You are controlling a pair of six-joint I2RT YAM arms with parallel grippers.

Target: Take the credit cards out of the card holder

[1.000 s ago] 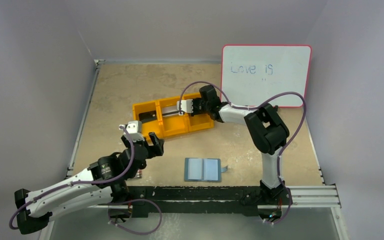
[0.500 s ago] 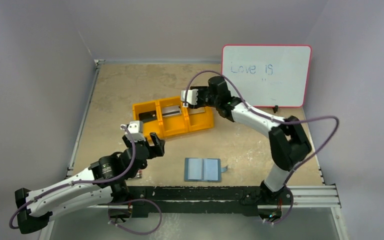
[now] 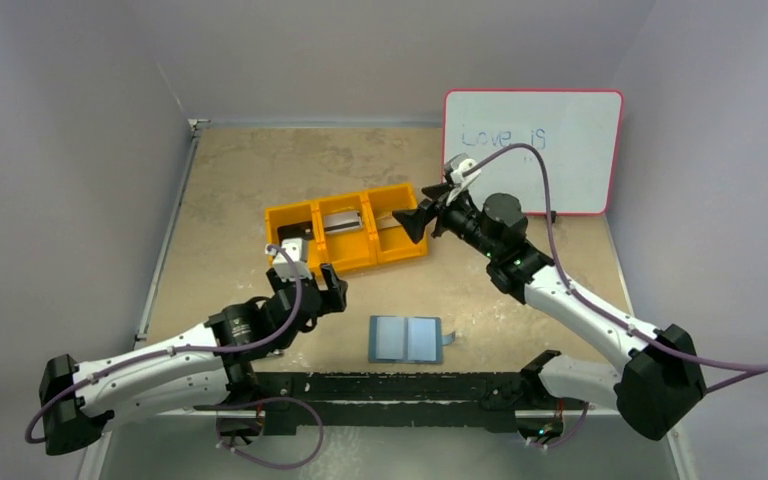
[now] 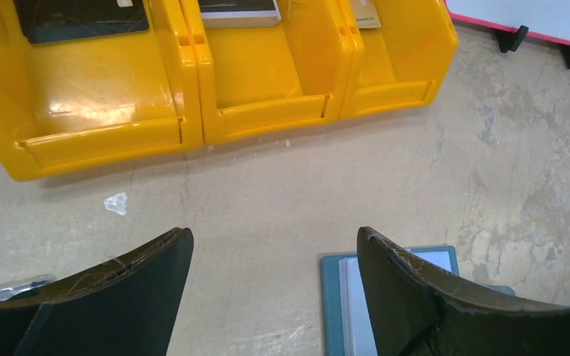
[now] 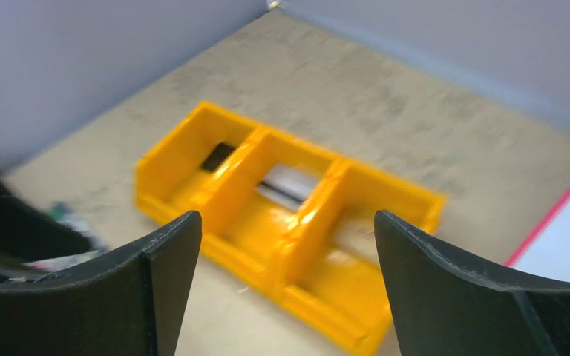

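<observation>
Though agape — right gripper (image 3: 424, 208) near bin (image 3: 348, 264)

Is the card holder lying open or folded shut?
Open: the card holder lies spread flat, both pale inner panels facing up.

Overhead: fixed high behind my bases, looking down on the whole surface (image 3: 240, 180) | Left wrist: low, close, between my left fingers (image 4: 111, 297), facing the orange bin (image 4: 267, 119) | Right wrist: higher, blurred, past my right fingers (image 5: 133, 297), angled onto that bin | Shared: bin, all three.
</observation>
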